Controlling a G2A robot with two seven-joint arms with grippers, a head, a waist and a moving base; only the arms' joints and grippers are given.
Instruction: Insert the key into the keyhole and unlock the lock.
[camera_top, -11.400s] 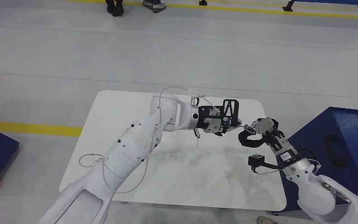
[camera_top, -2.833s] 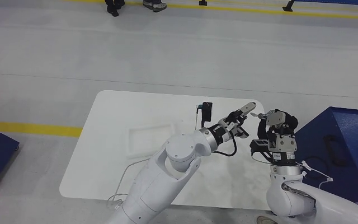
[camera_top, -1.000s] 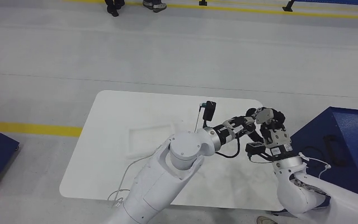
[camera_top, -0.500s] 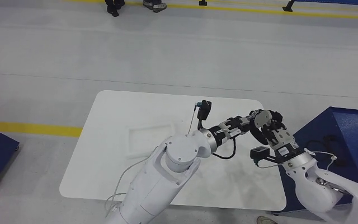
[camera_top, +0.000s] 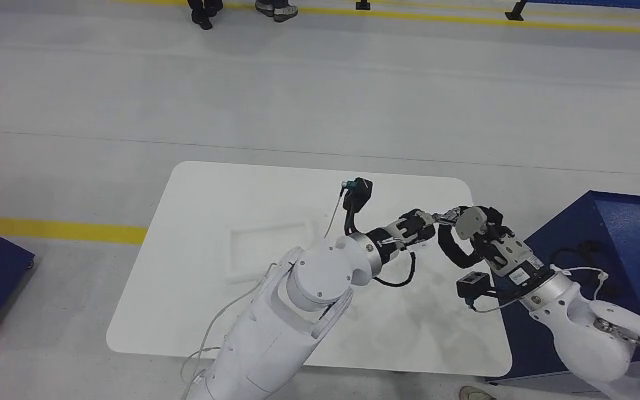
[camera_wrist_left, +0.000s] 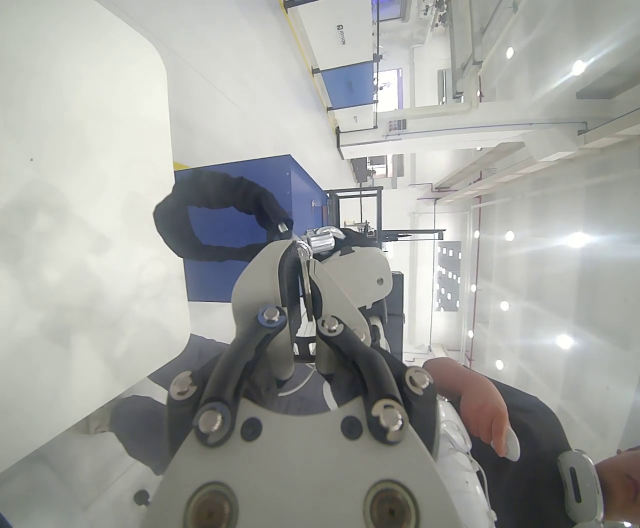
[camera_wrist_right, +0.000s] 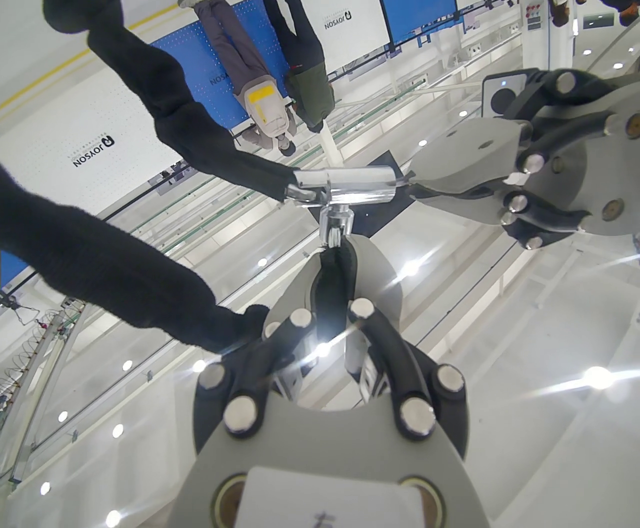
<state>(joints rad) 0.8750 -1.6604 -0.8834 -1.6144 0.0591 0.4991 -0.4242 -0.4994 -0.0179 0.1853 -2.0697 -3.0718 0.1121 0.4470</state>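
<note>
Arms (camera_top: 325, 275) shifted; L gripper (camera_wrist_left: 299, 251) pinches key (camera_wrist_left: 306, 285), R gripper (camera_wrist_right: 336, 251) grips lock (camera_wrist_right: 350, 181).

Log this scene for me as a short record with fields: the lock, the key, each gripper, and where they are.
lock: chrome barrel with a black cable loop, held in the air
right gripper: fingers shut on the lock's short stem
left gripper: fingers shut on the key
key: tip at the barrel's end; depth inside cannot be told
place: over the right part of the white table
</note>
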